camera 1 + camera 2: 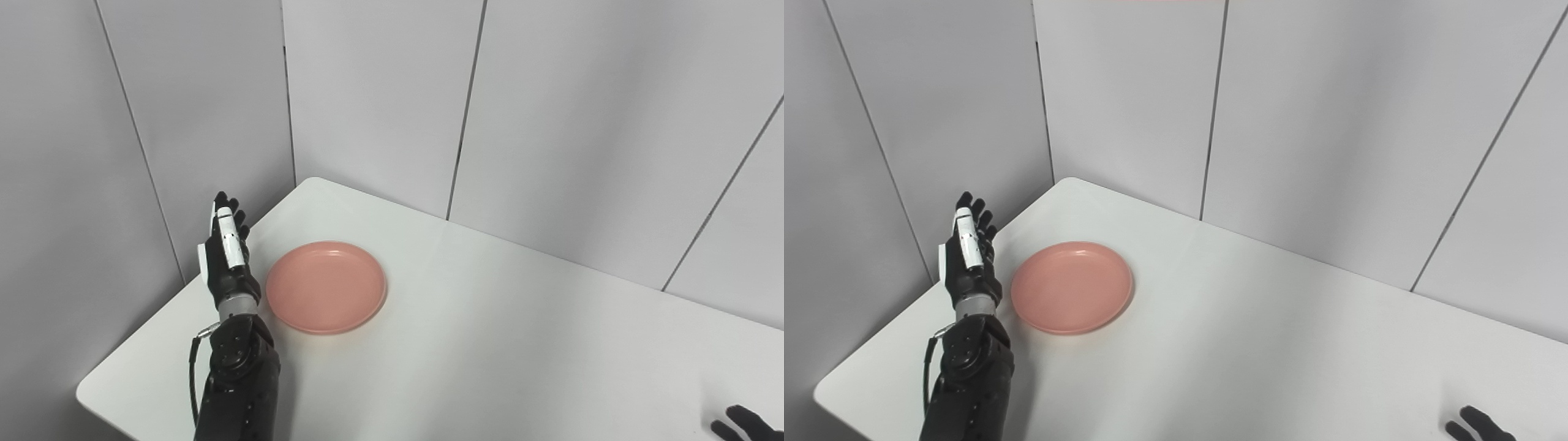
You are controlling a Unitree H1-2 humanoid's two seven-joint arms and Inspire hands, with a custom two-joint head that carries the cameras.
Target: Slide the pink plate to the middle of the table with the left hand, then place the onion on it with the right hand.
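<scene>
Slide step pending: left hand [226,257], fingers straight and apart, empty, is held just beside plate [326,286] at its 9 o'clock; a push toward 3 o'clock is needed.

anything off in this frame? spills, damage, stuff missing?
No spill or damage. One oddity: no onion is in either view, though the task needs one. The pink plate sits flat and empty near the table's left end, with the left hand open beside it, fingers extended. Only the right hand's fingertips show at the bottom right corner.
</scene>
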